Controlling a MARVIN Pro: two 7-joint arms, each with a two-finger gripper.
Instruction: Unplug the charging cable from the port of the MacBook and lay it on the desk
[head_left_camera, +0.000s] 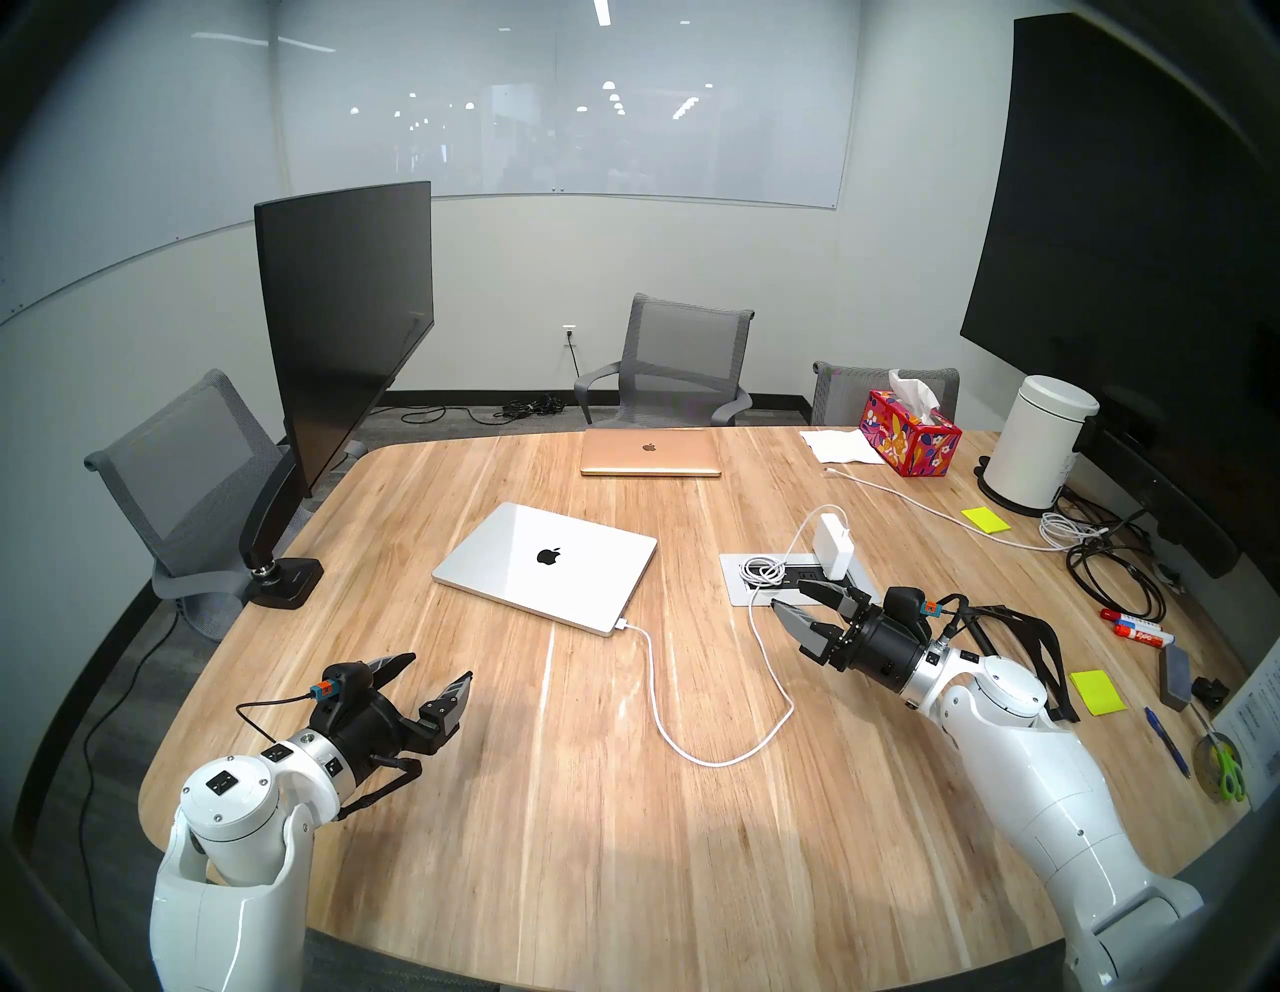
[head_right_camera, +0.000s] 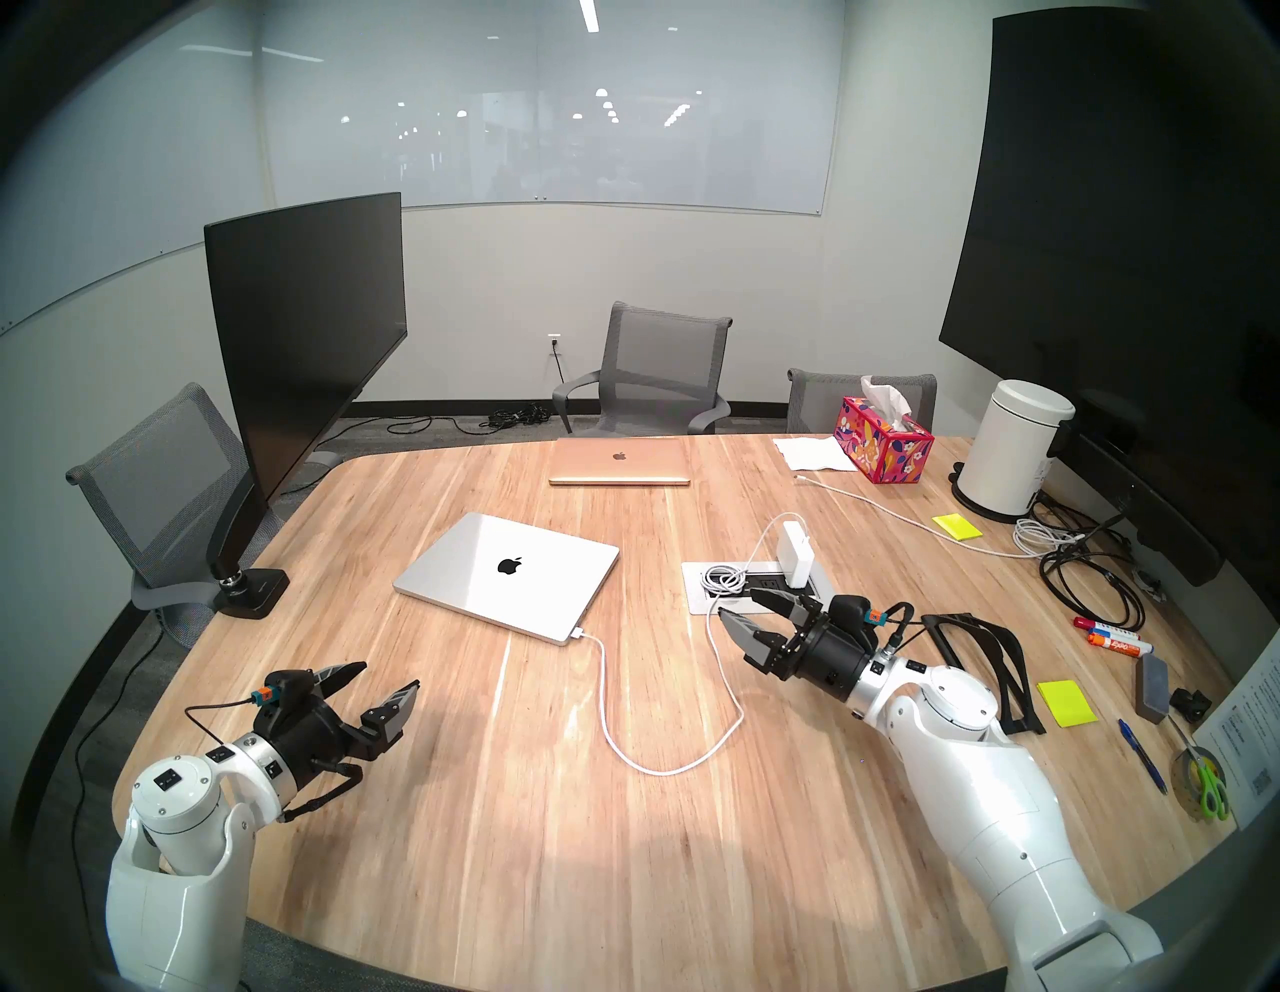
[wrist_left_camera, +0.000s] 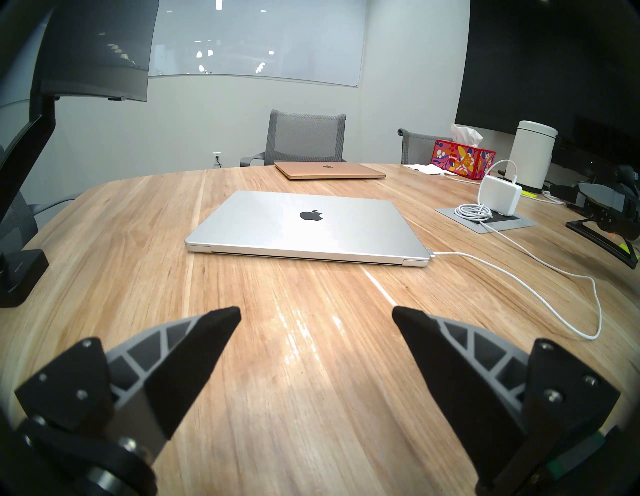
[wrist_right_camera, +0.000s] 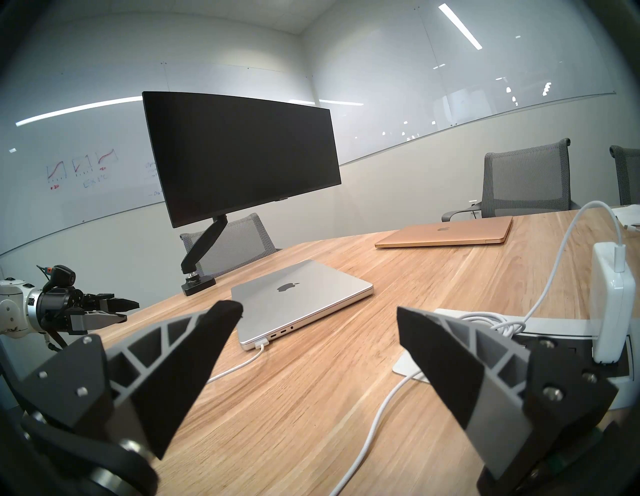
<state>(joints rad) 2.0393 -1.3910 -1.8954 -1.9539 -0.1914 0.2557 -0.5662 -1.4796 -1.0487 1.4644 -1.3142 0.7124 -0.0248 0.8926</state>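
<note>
The silver MacBook (head_left_camera: 547, 564) lies closed mid-desk, black Apple logo up. The white charging cable (head_left_camera: 658, 713) is plugged into its near right corner by a small flat plug (head_left_camera: 621, 625), loops over the desk (head_left_camera: 554, 866) and runs to the white power brick (head_left_camera: 834, 547) standing in the grey outlet plate (head_left_camera: 734, 589). The plug also shows in the right wrist view (wrist_right_camera: 260, 343) and in the left wrist view (wrist_left_camera: 433, 255). My left gripper (head_left_camera: 443, 668) is open and empty, near and left of the MacBook. My right gripper (head_left_camera: 786, 597) is open and empty, hovering at the outlet plate, right of the plug.
A gold laptop (head_left_camera: 650, 454) lies behind the MacBook. A black monitor on an arm (head_left_camera: 346, 325) stands at the left. At the right are a tissue box (head_left_camera: 909, 433), a white canister (head_left_camera: 1035, 450), another white cable (head_left_camera: 921, 509), black cables (head_left_camera: 1108, 582), markers, sticky notes and scissors.
</note>
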